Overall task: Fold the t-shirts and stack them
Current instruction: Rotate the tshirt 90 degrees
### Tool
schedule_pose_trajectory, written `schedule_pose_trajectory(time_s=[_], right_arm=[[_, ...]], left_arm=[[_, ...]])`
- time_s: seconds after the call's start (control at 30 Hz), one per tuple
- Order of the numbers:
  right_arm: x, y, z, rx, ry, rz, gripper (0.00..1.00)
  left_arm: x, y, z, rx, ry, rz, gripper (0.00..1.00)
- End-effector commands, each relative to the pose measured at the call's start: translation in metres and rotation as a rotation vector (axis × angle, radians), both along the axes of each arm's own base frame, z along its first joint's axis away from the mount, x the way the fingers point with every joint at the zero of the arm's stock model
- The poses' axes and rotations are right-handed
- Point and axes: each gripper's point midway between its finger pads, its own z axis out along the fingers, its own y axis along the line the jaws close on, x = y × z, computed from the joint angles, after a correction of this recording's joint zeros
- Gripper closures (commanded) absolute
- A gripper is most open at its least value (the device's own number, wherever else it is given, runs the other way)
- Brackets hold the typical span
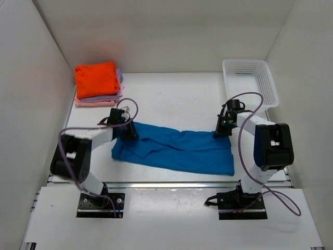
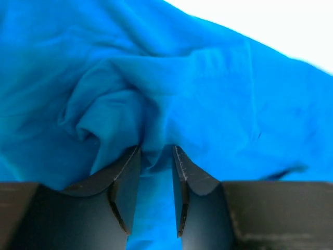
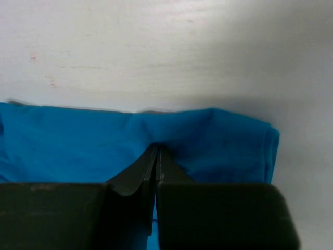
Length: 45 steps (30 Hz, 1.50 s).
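- Our right pincer holds and our left is closing on the bright blue short-sleeved cloth t-shirt. It lies stretched in a long wrinkled band across the near part of the white desk, well apart from the folded stack in the far left corner.
- Our left pincer stands narrow on a thick bunched wad of cloth near the band's left end. We judge that such a wad may take in several layers, so a lift could drag the under-layer along and spoil the fold.
- Our right pincer is pinched almost fully together on the thin far edge at the right end. We think so shallow a bite could slip out once the cloth comes under tension.
- If we move the two ends unevenly, the wrinkled middle may twist rather than fold flat.
- On the stack, the folded bright orange t-shirt tops a lavender t-shirt and a pink t-shirt. A lumpy blue fold laid on top could slide off.
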Motion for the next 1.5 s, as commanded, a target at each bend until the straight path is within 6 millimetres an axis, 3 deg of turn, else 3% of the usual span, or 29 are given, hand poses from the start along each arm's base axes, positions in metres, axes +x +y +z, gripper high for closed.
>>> schedule_pose_trajectory(time_s=[0.0,0.03,0.07,0.1,0.17,0.2,0.27,0.33,0.37,0.4,0.43,0.53,0.6,0.63,0.67,0.7,0.83,0.97,1.07,1.17,1.2,1.27,1.33,1.47], right_arm=[[-0.032,-0.013,-0.013,-0.049,0.087,-0.161,1.0],[-0.044,-0.01,-0.017,-0.057,0.102,-0.169,1.0],[-0.045,-0.004,-0.011,-0.047,0.082,-0.19,1.0],[-0.055,0.007,-0.01,-0.04,0.084,-0.193,1.0],[-0.069,0.024,-0.009,-0.014,0.092,-0.206,1.0],[-0.073,0.042,-0.002,0.013,0.064,-0.199,1.0],[-0.092,0.068,-0.004,0.063,0.056,-0.207,1.0],[-0.102,0.108,0.001,0.24,0.028,-0.266,1.0],[-0.126,0.117,-0.01,0.273,0.05,-0.258,1.0],[-0.133,0.136,-0.008,0.379,0.027,-0.276,1.0],[-0.123,0.146,0.001,0.444,-0.027,-0.317,1.0],[-0.135,0.168,-0.004,0.448,-0.047,-0.268,1.0],[-0.131,0.179,0.004,0.45,-0.098,-0.243,1.0],[-0.128,0.175,0.0,0.421,-0.117,-0.262,1.0],[-0.122,0.179,0.008,0.439,-0.142,-0.264,1.0],[-0.122,0.176,0.003,0.43,-0.13,-0.272,1.0],[-0.115,0.171,0.001,0.43,-0.117,-0.294,1.0],[-0.123,0.169,0.001,0.427,-0.097,-0.287,1.0],[-0.133,0.172,0.009,0.454,-0.08,-0.268,1.0],[-0.131,0.163,0.017,0.416,-0.144,-0.26,0.9],[-0.131,0.159,0.016,0.404,-0.157,-0.255,0.87],[-0.126,0.157,0.03,0.417,-0.213,-0.243,0.78],[-0.116,0.157,0.046,0.397,-0.3,-0.172,0.73],[-0.112,0.165,0.07,0.346,-0.407,-0.061,0.69]], left_arm=[[0.044,-0.022,-0.009,0.003,0.021,-0.032,0.6],[0.065,-0.036,-0.008,-0.004,0.012,-0.046,0.61],[0.066,-0.046,-0.023,0.007,0.06,-0.067,0.62],[0.094,-0.055,-0.007,0.004,0.019,-0.068,0.63],[0.141,-0.084,0.0,-0.006,0.005,-0.112,0.63],[0.144,-0.092,-0.001,-0.008,0.034,-0.127,0.64],[0.187,-0.119,0.006,-0.045,0.007,-0.151,0.63],[0.202,-0.137,0.008,-0.068,0.034,-0.173,0.63],[0.218,-0.153,0.01,-0.102,0.022,-0.19,0.63],[0.231,-0.163,0.014,-0.125,0.018,-0.194,0.63],[0.23,-0.17,0.013,-0.127,0.039,-0.203,0.63],[0.258,-0.199,0.031,-0.249,-0.024,-0.194,0.63],[0.267,-0.2,0.027,-0.305,-0.027,-0.162,0.63],[0.278,-0.198,0.042,-0.329,-0.083,-0.162,0.63],[0.281,-0.195,0.028,-0.343,-0.079,-0.141,0.63],[0.277,-0.192,0.023,-0.352,-0.056,-0.122,0.64],[0.307,-0.181,0.033,-0.408,-0.134,-0.063,0.65],[0.335,-0.165,0.041,-0.467,-0.186,0.001,0.64],[0.343,-0.149,0.046,-0.479,-0.209,0.041,0.64],[0.35,-0.131,0.046,-0.45,-0.225,0.075,0.64],[0.353,-0.134,0.054,-0.451,-0.245,0.071,0.64],[0.359,-0.127,0.059,-0.469,-0.261,0.083,0.63],[0.363,-0.123,0.077,-0.49,-0.294,0.078,0.63],[0.368,-0.13,0.14,-0.572,-0.406,0.038,0.63]])
